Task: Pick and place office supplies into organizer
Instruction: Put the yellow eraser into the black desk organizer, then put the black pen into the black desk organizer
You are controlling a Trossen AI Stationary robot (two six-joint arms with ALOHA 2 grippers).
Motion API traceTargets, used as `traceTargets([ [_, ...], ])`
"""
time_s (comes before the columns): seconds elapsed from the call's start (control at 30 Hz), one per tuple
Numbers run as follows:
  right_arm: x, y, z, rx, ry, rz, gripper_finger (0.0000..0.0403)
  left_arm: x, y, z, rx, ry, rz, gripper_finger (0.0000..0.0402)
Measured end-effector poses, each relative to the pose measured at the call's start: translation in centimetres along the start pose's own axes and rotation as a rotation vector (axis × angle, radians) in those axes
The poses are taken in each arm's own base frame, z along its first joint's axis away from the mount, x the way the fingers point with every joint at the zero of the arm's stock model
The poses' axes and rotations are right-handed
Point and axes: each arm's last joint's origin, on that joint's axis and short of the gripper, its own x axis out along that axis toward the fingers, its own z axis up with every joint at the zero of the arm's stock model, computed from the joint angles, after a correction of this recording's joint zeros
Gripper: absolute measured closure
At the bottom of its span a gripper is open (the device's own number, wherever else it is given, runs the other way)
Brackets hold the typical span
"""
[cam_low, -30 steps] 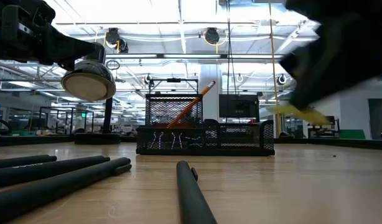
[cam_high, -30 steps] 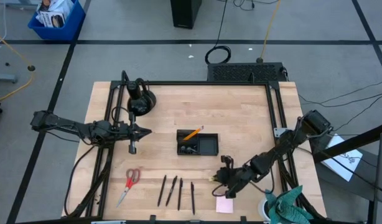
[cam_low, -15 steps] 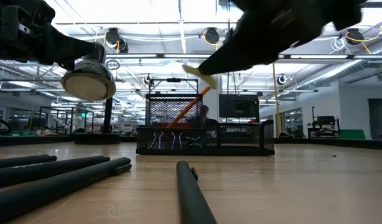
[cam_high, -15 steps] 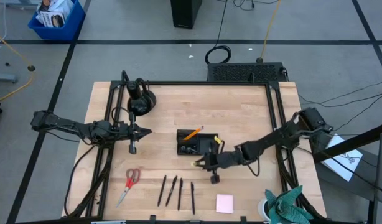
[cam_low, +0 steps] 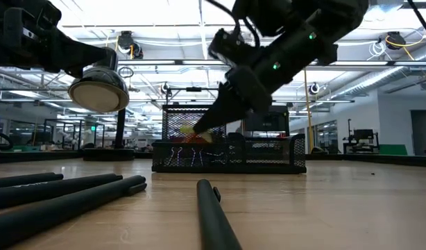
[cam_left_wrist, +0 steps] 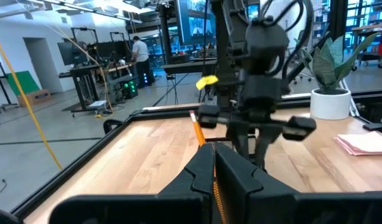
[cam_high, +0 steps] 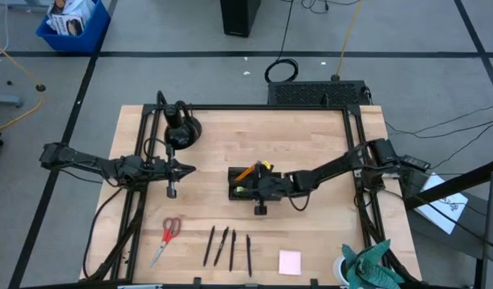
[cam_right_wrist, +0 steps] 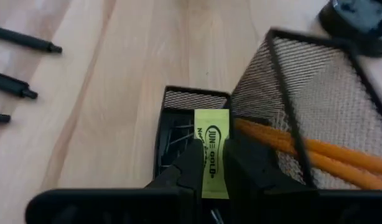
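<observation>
From the high view, the right gripper is over the left end of the black mesh organizer, which stands in the middle of the table. A small yellow-green piece shows at its tip. The left gripper waits well apart at the left side, its fingers together and holding nothing. On the front part of the table lie the red-handled scissors, the black pens and the pink notepad.

In the low view, the right gripper comes down from above toward the organizer, and the yellow piece is just above the low front compartments, in front of the tall mesh cup.

In the left wrist view, the left fingers are pressed together, and the other arm hangs over the organizer with the yellow piece at its tip hidden from view.

In the right wrist view, the fingers are clamped on the yellow-green eraser, which has dark printed letters. Below it is a small open compartment next to the mesh cup with the orange pencils.

To do this step well, I think the eraser should be lowered straight into that small compartment, clear of the cup wall and the pencils. The fingers should open only when it is below the rim, so that it does not bounce out.
</observation>
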Motion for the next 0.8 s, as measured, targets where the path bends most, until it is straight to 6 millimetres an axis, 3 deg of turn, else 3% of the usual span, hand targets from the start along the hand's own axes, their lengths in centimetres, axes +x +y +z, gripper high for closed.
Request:
traceTargets([
  [0.3, 1.04, 0.29, -0.98, -0.006, 0.035, -0.004, 0.0354, 0.00, 0.00, -0.01, -0.002, 0.000, 0.000, 0.0380],
  [0.8, 0.88, 0.45, -0.82, 0.016, 0.020, 0.005, 0.0258, 0.00, -0.01, -0.01, -0.002, 0.000, -0.004, 0.0380],
])
